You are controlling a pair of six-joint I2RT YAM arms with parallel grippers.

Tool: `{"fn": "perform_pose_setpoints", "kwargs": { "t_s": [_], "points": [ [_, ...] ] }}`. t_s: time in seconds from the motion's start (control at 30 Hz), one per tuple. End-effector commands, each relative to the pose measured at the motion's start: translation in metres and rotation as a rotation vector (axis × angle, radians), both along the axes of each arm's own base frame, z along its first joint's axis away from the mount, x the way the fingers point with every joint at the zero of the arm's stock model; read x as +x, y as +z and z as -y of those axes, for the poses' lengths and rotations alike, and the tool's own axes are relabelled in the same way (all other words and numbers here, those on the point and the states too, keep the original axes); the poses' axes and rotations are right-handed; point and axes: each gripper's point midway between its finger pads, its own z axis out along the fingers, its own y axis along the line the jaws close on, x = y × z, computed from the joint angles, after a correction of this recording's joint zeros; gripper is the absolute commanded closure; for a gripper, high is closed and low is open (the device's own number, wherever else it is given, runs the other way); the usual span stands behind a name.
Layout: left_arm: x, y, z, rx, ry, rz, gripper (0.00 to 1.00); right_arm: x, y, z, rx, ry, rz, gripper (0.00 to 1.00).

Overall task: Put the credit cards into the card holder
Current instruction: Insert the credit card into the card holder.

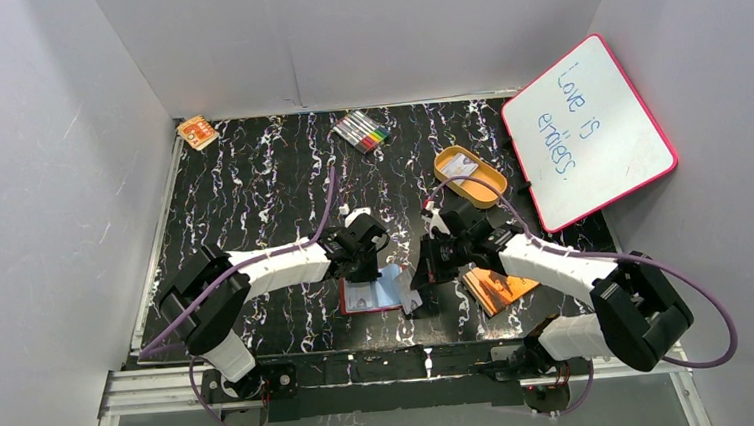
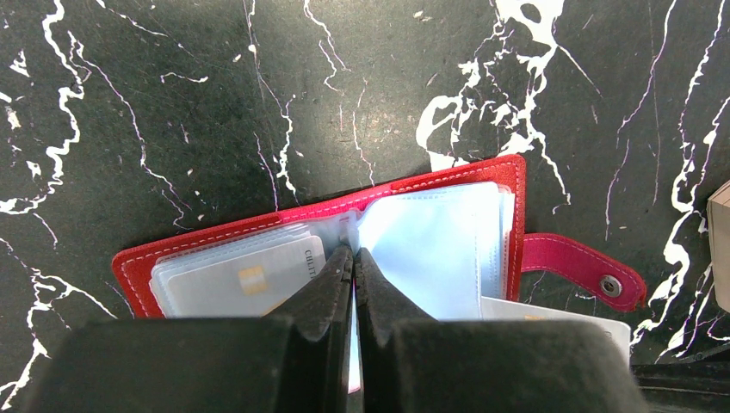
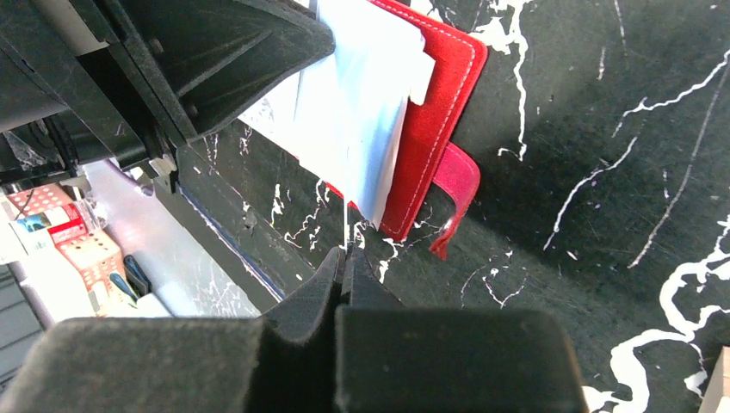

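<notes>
I am viewing a black tabletop [image 1: 252, 202] veined with white, boxed in by plain pale grey walls [image 1: 341, 35] on three sides, with an aluminium rail [image 1: 364, 369] running along the near edge by the arm bases. A pink-framed whiteboard [image 1: 588, 128] with blue handwriting is leaning at the right wall. An orange oval tray [image 1: 452, 154], a pack of markers [image 1: 362, 131] and a small orange box [image 1: 197, 132] are sitting toward the back, well apart from each other. An orange booklet [image 1: 499, 290] is lying near the front right, under the right arm. The card holder [image 2: 258, 225] is lying open and flat at front centre between the two arms, its snap tab [image 2: 585, 271] pointing to the right in the left wrist view. One card with a gold chip [image 2: 250, 280] is showing in its left sleeves, while the right sleeves are looking pale blue. The left gripper [image 2: 353, 256] is resting with its jaws pressed together, tips at the holder's fold. I cannot tell whether a sleeve is pinched between them. The right gripper [image 3: 346, 258] is sitting just beside the holder's tab edge, jaws clamped on the thin edge of a whitish credit card [image 2: 551, 323], which is tilted over the holder's near right corner.
</notes>
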Motion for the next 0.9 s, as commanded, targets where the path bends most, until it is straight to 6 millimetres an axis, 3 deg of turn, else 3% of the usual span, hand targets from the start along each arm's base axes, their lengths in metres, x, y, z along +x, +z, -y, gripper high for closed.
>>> {"fn": "perform_pose_setpoints", "kwargs": {
  "t_s": [0.0, 0.2, 0.4, 0.87],
  "points": [
    [-0.030, -0.029, -0.034, 0.142, -0.019, -0.109, 1.00, 0.011, 0.024, -0.021, 0.095, 0.058, 0.059, 1.00],
    [-0.025, -0.013, -0.029, 0.118, -0.009, -0.086, 0.98, 0.005, 0.019, -0.031, 0.135, 0.098, 0.002, 1.00],
    [-0.015, 0.015, -0.022, 0.084, -0.011, -0.032, 0.79, 0.003, 0.009, -0.034, 0.141, 0.095, -0.034, 1.00],
    [-0.007, 0.064, -0.012, 0.001, -0.018, 0.037, 0.46, -0.001, 0.005, -0.046, 0.159, 0.118, -0.069, 1.00]
  ]
}}
